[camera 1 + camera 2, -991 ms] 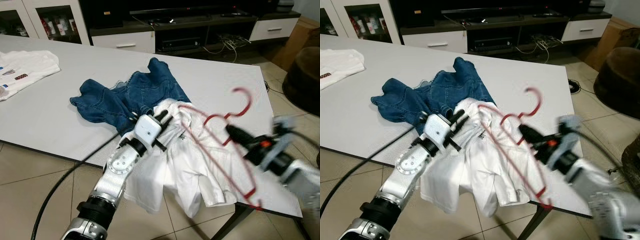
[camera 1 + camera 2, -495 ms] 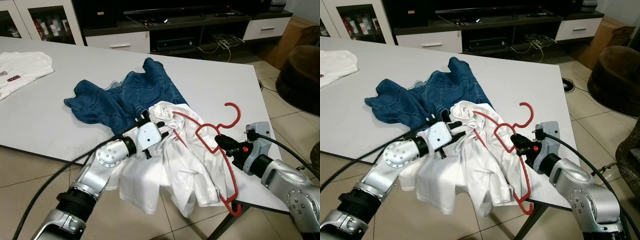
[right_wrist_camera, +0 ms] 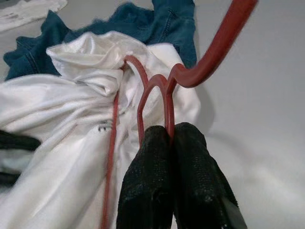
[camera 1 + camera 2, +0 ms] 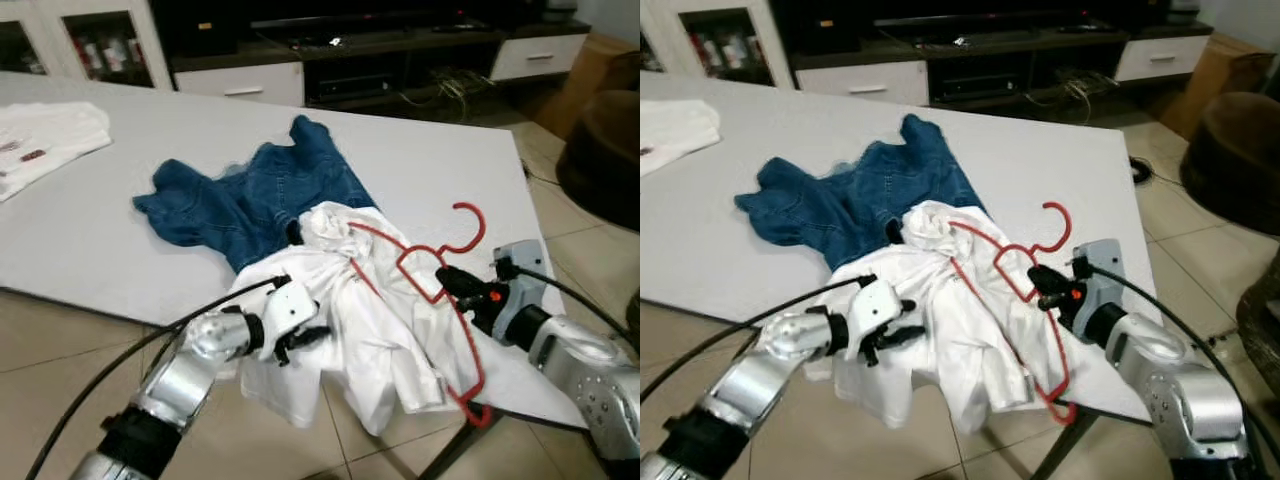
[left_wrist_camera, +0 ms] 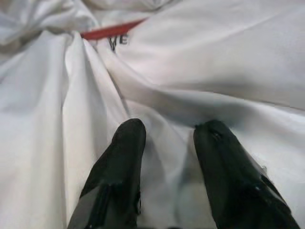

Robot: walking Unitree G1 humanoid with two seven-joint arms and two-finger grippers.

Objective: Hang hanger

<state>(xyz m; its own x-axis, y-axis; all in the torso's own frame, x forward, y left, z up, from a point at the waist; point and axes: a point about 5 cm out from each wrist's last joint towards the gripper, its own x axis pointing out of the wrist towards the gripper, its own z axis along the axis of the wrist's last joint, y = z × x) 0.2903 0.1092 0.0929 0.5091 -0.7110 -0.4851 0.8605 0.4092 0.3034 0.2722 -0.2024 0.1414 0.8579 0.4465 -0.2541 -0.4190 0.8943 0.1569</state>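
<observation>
Currently, risk: your red hanger [image 4: 440, 300] is threaded partly into the white shirt [image 4: 370, 320]; lifting it now could drag the shirt off the table [image 4: 90, 240] edge, where much of it already overhangs.
Hanger position: resting on the shirt near the table's right corner, hook toward the far side.
Right gripper [image 3: 167, 138]: fingers clamped on the hanger's neck, just below the hook.
Left gripper [image 5: 167, 138]: fingers parted, pressed against shirt fabric, gripping nothing.
Nearby: blue jeans [image 4: 250, 195] lie behind the shirt, touching it.
</observation>
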